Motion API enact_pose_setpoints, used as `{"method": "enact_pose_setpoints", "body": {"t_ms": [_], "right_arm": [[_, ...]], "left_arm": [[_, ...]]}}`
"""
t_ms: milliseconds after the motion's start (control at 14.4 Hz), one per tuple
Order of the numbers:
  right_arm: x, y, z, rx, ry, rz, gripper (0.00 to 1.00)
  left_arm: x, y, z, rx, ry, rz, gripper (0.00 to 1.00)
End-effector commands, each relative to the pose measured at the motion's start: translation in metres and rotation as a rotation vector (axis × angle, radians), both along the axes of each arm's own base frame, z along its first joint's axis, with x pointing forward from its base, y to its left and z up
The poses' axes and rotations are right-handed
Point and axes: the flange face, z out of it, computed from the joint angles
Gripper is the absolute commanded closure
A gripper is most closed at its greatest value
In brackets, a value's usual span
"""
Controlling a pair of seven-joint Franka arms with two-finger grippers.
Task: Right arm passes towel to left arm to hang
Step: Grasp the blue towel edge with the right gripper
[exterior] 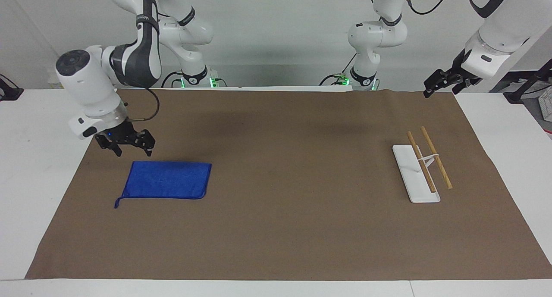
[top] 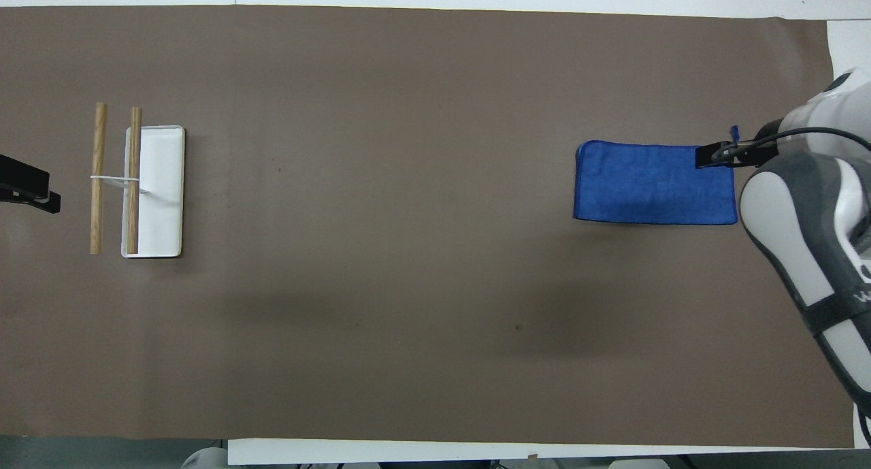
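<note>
bare mat between towel, rack

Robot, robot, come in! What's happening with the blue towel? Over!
Right gripper open, over towel's corner, not touching. Towel flat on brown mat. Left gripper waiting, near rack. Nothing blocking.

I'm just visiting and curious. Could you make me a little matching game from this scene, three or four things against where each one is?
1. towel
2. right gripper
3. left gripper
4. white rack

a. waits over the mat's short end
b. stands at the left arm's end, with two wooden rods
c. lies flat on the brown mat
d. hangs over the towel's edge, not touching it

Pairs: 1-c, 2-d, 3-a, 4-b
</note>
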Motion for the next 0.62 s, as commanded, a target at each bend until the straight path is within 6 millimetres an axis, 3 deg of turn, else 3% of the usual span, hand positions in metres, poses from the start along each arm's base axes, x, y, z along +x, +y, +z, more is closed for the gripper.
{"method": "enact_pose_setpoints", "body": {"t_ms": [0, 554], "right_arm": [[-0.006, -0.001, -0.037, 0.009, -0.008, 0.02, 0.0], [-0.002, -0.005, -0.104, -0.003, 0.015, 0.061, 0.02]], "left_arm": [[-0.004, 0.002, 0.002, 0.015, 0.001, 0.005, 0.0], [-0.004, 0.002, 0.002, 0.015, 0.001, 0.005, 0.0]]}}
